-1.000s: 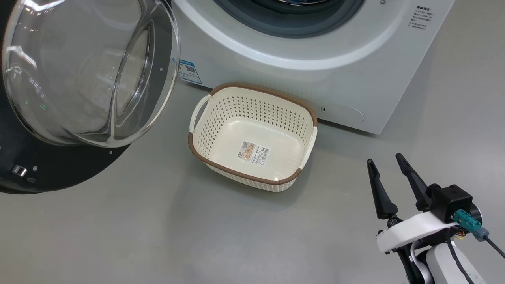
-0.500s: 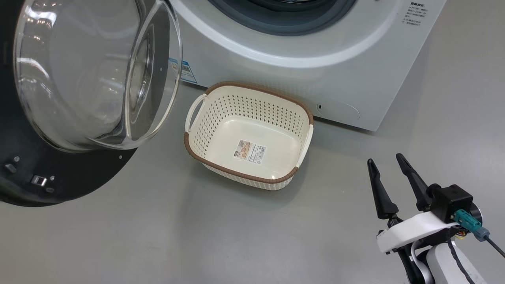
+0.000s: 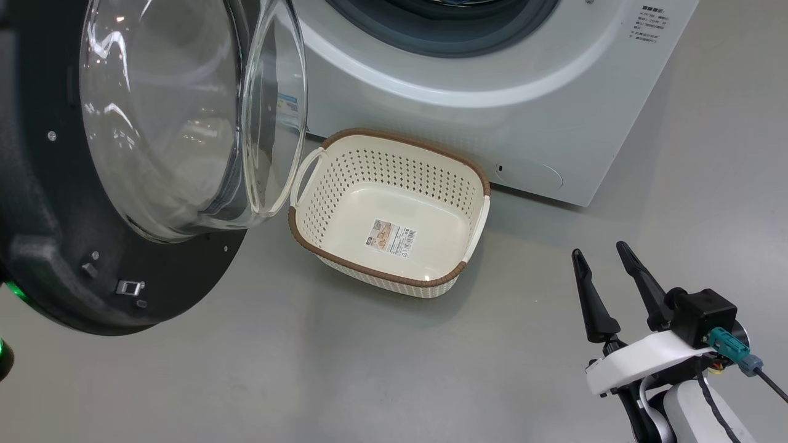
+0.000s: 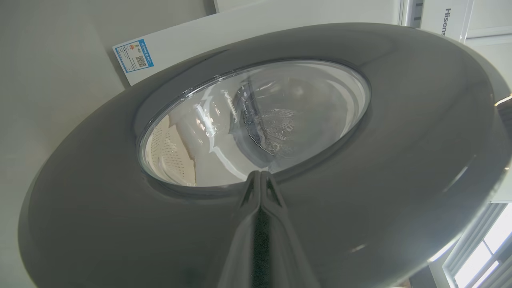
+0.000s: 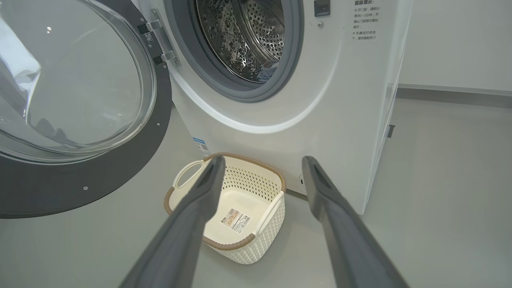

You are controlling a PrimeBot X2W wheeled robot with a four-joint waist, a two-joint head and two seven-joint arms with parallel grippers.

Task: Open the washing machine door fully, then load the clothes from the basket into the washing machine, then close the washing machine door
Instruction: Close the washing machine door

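While the door (image 3: 154, 160) hangs swung out from the washer (image 3: 468, 123) at nine o'clock in the head view, its glossy black ring frames a bulging clear glass bowl (image 4: 256, 120) that reflects the room in pale streaks. The basket (image 3: 400, 175) sits on the floor (image 3: 308, 369) near the centre, just in front of the washer's base and beside the door's edge; it is cream, perforated, brown-rimmed, with a white handle (image 3: 308, 175) at its nine o'clock side and a label (image 3: 393, 238) on its bare bottom. In the right wrist view the steel drum (image 5: 244, 36) shows at twelve o'clock inside a grey gasket (image 5: 294, 48), and a scrap of light blue, the clothes (image 5: 269, 72), lies low in it (too small to read any print). At five o'clock in the head view the right gripper (image 3: 598, 248) hovers above the floor with its fingers spread and nothing between them. The left gripper (image 4: 260, 173) has its fingers pressed together, tips against the rim of the bowl on the door's outer face; real contact I cannot tell. A blue QR sticker (image 4: 134, 58) marks the washer at eleven o'clock there. The floor is smooth, matte grey; a pale wall (image 5: 456, 40) stands at two o'clock behind the washer.
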